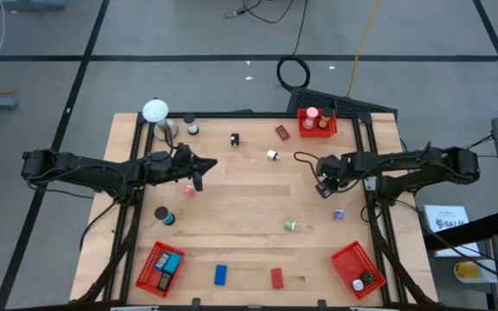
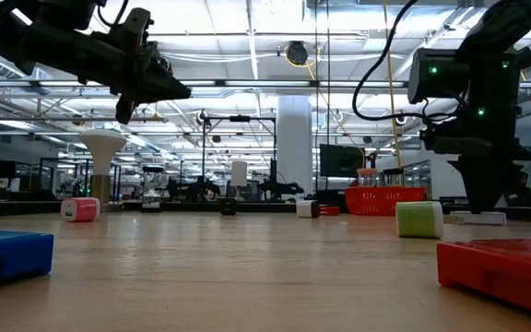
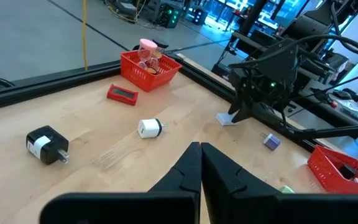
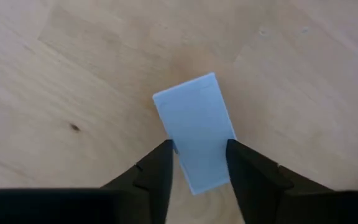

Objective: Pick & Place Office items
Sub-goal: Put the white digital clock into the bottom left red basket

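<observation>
The right gripper (image 4: 197, 158) is down at the bench (image 1: 249, 250) toward its right side, its two dark fingers (image 4: 157, 168) narrowed against the long sides of a pale blue flat block (image 4: 196, 130) that lies on the wood. The left gripper (image 3: 201, 162) hangs above the bench on the left half with its fingers pressed together and nothing between them. Other small items lie scattered well apart: a black plug (image 3: 46, 144), a white plug (image 3: 148, 128), a red flat block (image 3: 122, 93), and a green plug (image 1: 290, 225) nearer the front.
</observation>
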Action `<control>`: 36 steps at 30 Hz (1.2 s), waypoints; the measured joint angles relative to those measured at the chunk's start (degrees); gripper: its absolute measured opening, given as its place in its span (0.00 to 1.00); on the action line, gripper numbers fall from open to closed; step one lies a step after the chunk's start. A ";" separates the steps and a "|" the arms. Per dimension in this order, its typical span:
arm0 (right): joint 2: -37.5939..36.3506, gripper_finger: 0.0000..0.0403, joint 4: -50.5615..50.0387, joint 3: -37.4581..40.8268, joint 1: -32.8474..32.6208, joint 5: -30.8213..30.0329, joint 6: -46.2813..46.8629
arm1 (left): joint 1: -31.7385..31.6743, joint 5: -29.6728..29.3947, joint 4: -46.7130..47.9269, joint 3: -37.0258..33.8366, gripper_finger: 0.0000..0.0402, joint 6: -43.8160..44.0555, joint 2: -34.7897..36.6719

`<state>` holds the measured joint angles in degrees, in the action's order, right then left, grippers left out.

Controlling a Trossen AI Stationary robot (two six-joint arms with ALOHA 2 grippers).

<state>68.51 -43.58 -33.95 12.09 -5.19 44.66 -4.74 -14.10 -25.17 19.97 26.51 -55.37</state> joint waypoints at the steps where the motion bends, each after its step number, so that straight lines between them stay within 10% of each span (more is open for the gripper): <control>1: 0.02 0.31 0.15 -0.45 -0.16 0.31 0.79 | -0.04 0.01 0.02 0.00 0.01 0.70 0.00; 14: 7.83 0.03 15.91 -14.23 -4.78 4.13 -2.98 | -3.73 0.14 2.88 0.00 0.04 6.00 0.00; 25: 9.29 0.35 -7.33 -17.10 -5.41 0.25 14.65 | -4.24 3.99 4.27 0.00 0.02 5.76 0.00; 36: 10.71 0.60 -3.42 -11.17 -2.70 -0.77 18.32 | -4.23 3.73 4.52 0.00 0.01 5.59 0.00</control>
<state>79.22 -47.00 -45.12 9.39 -5.96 62.98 -8.97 -10.37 -20.64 19.97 32.10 -55.37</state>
